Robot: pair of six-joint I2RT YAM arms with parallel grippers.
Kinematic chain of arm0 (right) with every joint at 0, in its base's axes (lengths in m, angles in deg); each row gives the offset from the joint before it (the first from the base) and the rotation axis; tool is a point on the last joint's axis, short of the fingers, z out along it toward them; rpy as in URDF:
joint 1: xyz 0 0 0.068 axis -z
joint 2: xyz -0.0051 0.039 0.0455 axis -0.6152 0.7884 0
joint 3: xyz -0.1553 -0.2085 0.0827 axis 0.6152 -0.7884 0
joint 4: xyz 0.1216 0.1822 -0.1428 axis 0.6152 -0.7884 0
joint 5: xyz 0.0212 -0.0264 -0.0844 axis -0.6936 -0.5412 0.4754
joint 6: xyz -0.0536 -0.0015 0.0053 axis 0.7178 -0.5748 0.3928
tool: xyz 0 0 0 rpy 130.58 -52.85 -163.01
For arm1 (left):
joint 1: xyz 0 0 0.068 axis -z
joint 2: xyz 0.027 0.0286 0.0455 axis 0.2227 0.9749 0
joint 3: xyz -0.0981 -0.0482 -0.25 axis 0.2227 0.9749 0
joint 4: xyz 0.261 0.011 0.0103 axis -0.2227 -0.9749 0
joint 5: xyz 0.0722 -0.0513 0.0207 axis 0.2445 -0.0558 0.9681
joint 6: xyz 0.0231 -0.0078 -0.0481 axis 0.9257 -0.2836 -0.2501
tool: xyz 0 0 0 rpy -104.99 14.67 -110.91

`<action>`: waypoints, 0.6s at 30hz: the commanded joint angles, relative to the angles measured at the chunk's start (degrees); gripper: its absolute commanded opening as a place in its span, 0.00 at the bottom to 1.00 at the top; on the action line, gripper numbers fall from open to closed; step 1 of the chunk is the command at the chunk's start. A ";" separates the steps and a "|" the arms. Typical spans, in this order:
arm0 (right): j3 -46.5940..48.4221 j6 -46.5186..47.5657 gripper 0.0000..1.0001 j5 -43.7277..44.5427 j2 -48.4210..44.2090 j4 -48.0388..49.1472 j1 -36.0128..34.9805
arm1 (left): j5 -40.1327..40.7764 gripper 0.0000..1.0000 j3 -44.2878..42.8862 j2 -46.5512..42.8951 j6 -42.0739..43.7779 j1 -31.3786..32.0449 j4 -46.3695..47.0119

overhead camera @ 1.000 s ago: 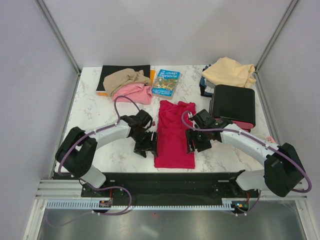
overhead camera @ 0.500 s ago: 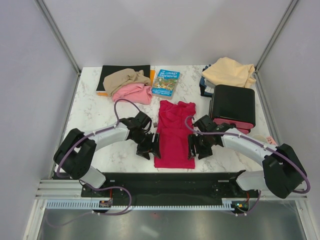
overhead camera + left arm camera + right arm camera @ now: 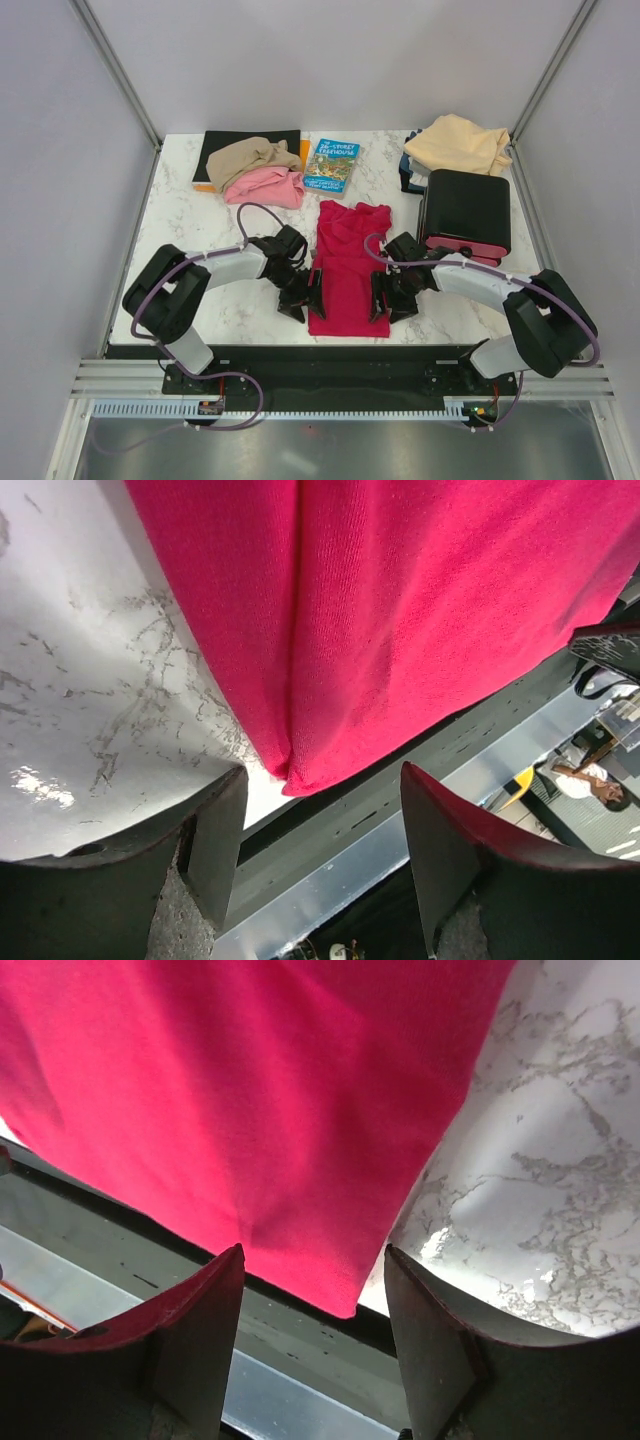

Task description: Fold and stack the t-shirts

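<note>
The red t-shirt (image 3: pixel 348 268) lies folded lengthwise on the surface (image 3: pixel 190 240), close to its front edge. The left gripper (image 3: pixel 304 296) and right gripper (image 3: pixel 386 296) sit released, each framing a near corner, probably to pinch the hem.

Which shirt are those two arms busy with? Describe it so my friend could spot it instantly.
Look at the white marble table: near its front edge, between the left tool and right tool, lies the crimson t-shirt, laid flat as a long strip. Its neighbours, the pink t-shirt, tan-brown t-shirt and peach-cream t-shirt, sit bunched along the back.
</note>
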 commanded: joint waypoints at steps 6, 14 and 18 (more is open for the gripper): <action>-1.90 -1.15 0.64 -1.52 3.43 3.20 0.25 | 1.40 0.69 1.23 2.64 -1.61 -0.06 2.31; -1.91 -1.15 0.63 -3.28 6.86 5.66 0.25 | 0.97 0.68 -0.44 4.83 -2.49 -0.06 2.40; -1.73 -0.71 0.61 -3.46 7.91 5.83 0.25 | 0.88 0.65 -0.70 6.07 -2.66 -0.06 2.49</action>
